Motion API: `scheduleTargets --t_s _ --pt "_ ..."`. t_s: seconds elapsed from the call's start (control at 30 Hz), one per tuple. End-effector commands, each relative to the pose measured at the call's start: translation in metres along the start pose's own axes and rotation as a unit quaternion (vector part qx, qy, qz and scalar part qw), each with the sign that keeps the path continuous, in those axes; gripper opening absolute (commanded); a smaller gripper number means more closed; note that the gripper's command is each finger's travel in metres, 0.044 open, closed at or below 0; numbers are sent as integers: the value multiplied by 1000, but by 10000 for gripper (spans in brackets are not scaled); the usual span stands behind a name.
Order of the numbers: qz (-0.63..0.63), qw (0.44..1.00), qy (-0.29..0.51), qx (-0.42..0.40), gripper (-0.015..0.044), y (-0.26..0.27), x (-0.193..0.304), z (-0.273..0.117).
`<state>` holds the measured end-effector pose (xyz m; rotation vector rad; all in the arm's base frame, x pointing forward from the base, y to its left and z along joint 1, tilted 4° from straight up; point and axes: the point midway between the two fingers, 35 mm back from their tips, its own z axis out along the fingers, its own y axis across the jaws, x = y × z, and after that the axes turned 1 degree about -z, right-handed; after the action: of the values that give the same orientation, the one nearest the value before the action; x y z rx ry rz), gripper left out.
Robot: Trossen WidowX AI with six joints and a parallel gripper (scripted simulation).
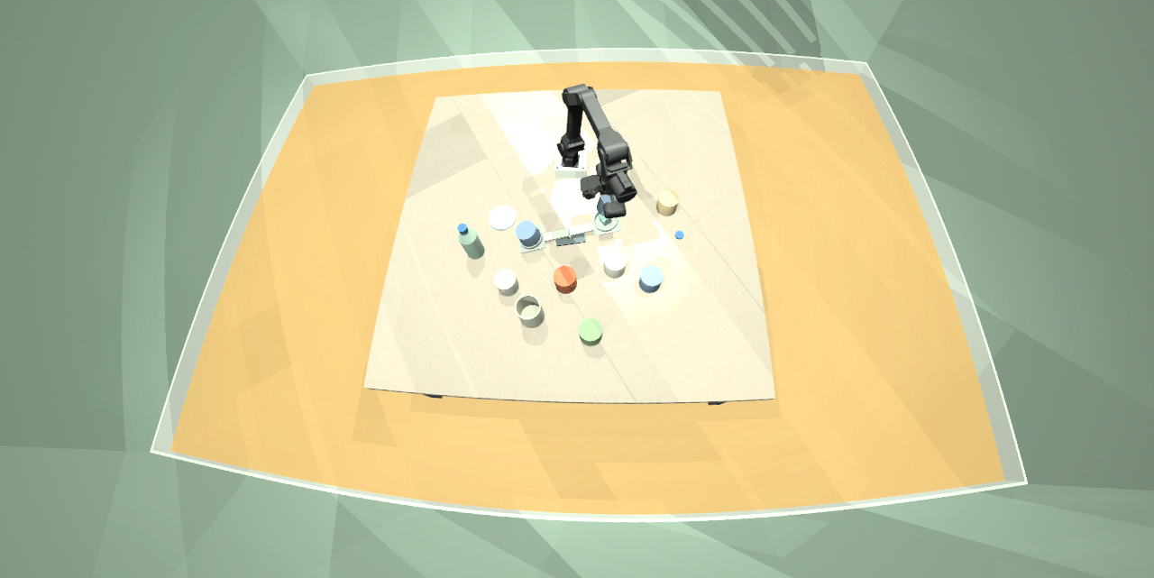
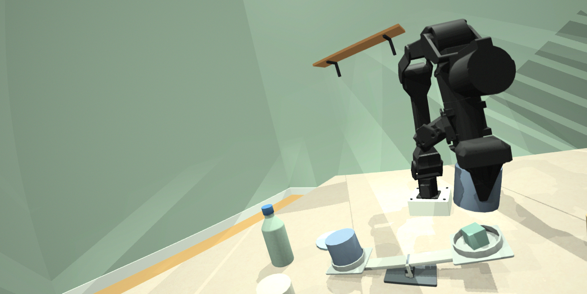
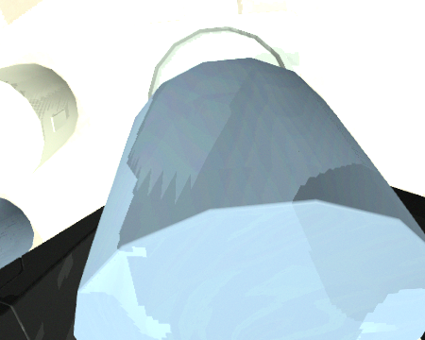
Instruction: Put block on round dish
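Green block (image 1: 605, 217) (image 2: 474, 235) — uncovered, resting inside the ringed pan (image 1: 617, 229) (image 2: 504, 251) at the raised end of the balance (image 1: 569, 235) (image 2: 410, 277). Gripper (image 1: 602, 197) (image 2: 478, 191) (image 3: 239, 206): fingers clamped on the sides of a blue cup (image 1: 601, 206) (image 2: 461, 185) (image 3: 246, 142), which is held above the tabletop on the arm-base side of the balance, near its raised end. Second blue cup (image 1: 527, 232) (image 2: 344, 246): seated on the lowered end of the balance, leaning with its tilt; whatever it covers cannot be seen. Round dish (image 1: 501, 217) (image 2: 321, 241): pale and flat, near the lowered end of the balance, with neither block nor cup on it. Bottle (image 1: 471, 243) (image 2: 277, 242): upright, blue-capped, beyond that same end of the balance. Orange cylinder (image 1: 564, 279): near the balance, on the side opposite the arm base. Green cylinder (image 1: 590, 331): farther from the balance on that side — beyond the orange one.
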<state>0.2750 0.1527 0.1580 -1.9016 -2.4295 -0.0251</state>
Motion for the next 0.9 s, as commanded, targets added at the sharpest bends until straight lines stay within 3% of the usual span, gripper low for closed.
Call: scheduleTargets --t_s 0.0,0.87 --pt "0 1000 0 -1 0 0 0 0" --pt "0 1000 1 -1 0 -1 15 12"
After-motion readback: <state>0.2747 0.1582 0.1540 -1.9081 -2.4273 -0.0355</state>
